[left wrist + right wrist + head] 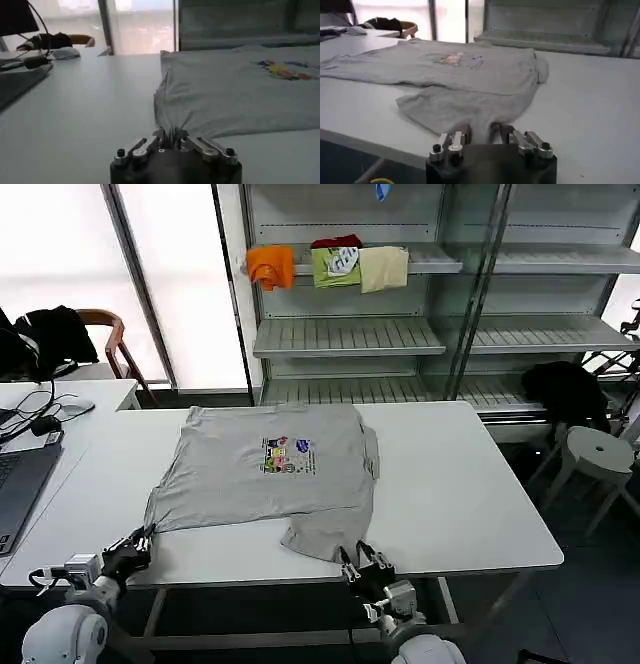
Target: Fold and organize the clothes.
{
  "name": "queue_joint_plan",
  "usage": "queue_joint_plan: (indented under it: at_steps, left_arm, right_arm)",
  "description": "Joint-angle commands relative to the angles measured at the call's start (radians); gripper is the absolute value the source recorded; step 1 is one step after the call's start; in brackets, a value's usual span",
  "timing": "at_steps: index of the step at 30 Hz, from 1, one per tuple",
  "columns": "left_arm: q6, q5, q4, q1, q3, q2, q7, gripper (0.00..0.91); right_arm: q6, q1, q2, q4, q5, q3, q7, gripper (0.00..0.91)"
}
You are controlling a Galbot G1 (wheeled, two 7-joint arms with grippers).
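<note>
Two corners pinched: left pincer (137,545) and right pincer (362,563) each closed on the shirt's (270,474) near hem, soft, light cloth that'll sag and drag across the surface (470,504).

A white desk (470,484) fills the foreground, beyond the tools. Farther back, a metal shelf rack (350,334) carries orange (271,264), green (337,264) and cream cloths (384,268). A laptop (18,484) sits far left, a wooden chair (105,334) behind it; a round stool (600,454) stands far right.
</note>
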Motion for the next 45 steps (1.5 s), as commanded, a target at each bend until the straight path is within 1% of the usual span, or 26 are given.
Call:
queue_joint_plan:
  at_steps: [1, 9, 12, 20, 24, 26, 31, 38, 45]
  left_arm:
    - [0.0, -0.001, 0.002, 0.003, 0.002, -0.003, 0.002, 0.01]
    - [0.001, -0.008, -0.011, -0.011, 0.001, -0.004, 0.005, 0.0]
    - [-0.019, -0.025, -0.012, -0.027, 0.001, -0.005, -0.002, 0.0]
    - [-0.067, -0.121, -0.004, -0.114, -0.004, -0.009, -0.031, 0.0]
    - [-0.073, -0.142, 0.028, -0.165, 0.003, -0.012, -0.036, 0.0]
    - [-0.073, -0.149, 0.047, -0.191, 0.009, -0.013, -0.04, 0.0]
    - [-0.066, -0.154, 0.126, -0.296, 0.039, -0.024, -0.048, 0.0]
    - [-0.052, -0.122, 0.217, -0.41, 0.057, -0.059, -0.049, 0.0]
    - [-0.061, -0.089, 0.308, -0.469, 0.067, -0.06, -0.046, 0.0]
  right_arm:
    - [0.009, -0.009, 0.0, -0.004, -0.006, -0.006, -0.005, 0.0]
    - [0.025, 0.023, 0.004, 0.035, 0.046, 0.019, 0.01, 0.0]
    - [0.025, 0.042, 0.003, 0.04, 0.063, 0.032, 0.013, 0.0]
    - [0.026, 0.099, 0.004, 0.04, 0.093, 0.052, 0.021, 0.0]
    - [0.016, 0.173, 0.009, 0.012, 0.108, 0.064, 0.027, 0.0]
    - [0.014, 0.207, 0.013, -0.017, 0.116, 0.071, 0.032, 0.0]
    - [0.012, 0.347, 0.038, -0.144, 0.163, 0.102, 0.038, 0.0]
    - [0.013, 0.506, 0.062, -0.287, 0.196, 0.112, 0.044, 0.0]
    - [0.008, 0.616, 0.077, -0.425, 0.198, 0.113, 0.039, 0.0]
